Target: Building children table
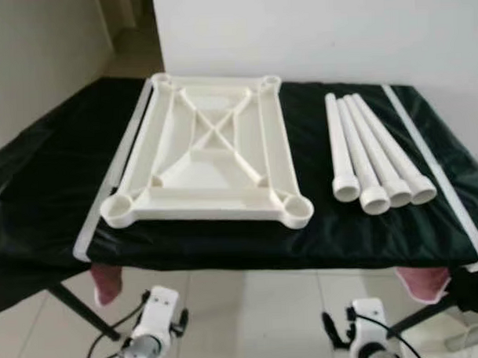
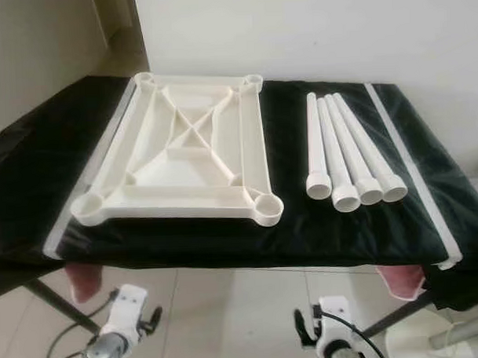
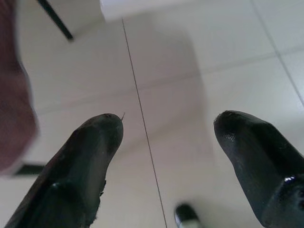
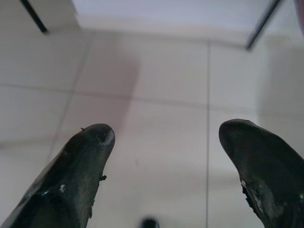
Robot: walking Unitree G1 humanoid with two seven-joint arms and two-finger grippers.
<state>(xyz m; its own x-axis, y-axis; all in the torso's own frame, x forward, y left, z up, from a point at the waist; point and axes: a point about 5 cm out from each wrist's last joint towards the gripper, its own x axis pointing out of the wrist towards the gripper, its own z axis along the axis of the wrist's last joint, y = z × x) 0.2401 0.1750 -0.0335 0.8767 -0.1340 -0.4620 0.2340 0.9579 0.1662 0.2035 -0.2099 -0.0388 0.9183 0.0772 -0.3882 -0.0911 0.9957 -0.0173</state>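
On the black-covered worktop (image 1: 59, 193), as the left eye view is showing it, the white tabletop panel (image 1: 210, 152) is lying underside up, its ribs and four corner sockets facing the ceiling. Just beside it, toward the robot's right, four white legs (image 1: 376, 158) are lying side by side, touching one another, flared ends toward the near edge. Both arms are hanging below the worktop edge, well apart from the parts.

Across the right eye view the same layout is presenting itself: panel and legs are resting apart, and no leg is sitting in a socket (image 2: 267, 207).

Down the left wrist view, the left hand (image 3: 164, 137) is pointing at the tiled floor (image 3: 228, 61), its fingers spread and holding nothing.

Along the right wrist view, the right hand (image 4: 164, 142) is likewise aiming at the floor, fingers spread wide and empty.

Assessment: assembly is standing at its start, with the first leg not yet picked up. The next move is calling for a hand to be raised over the legs, the outermost one gripped near its middle, stood upright and pressed squarely into a corner socket.
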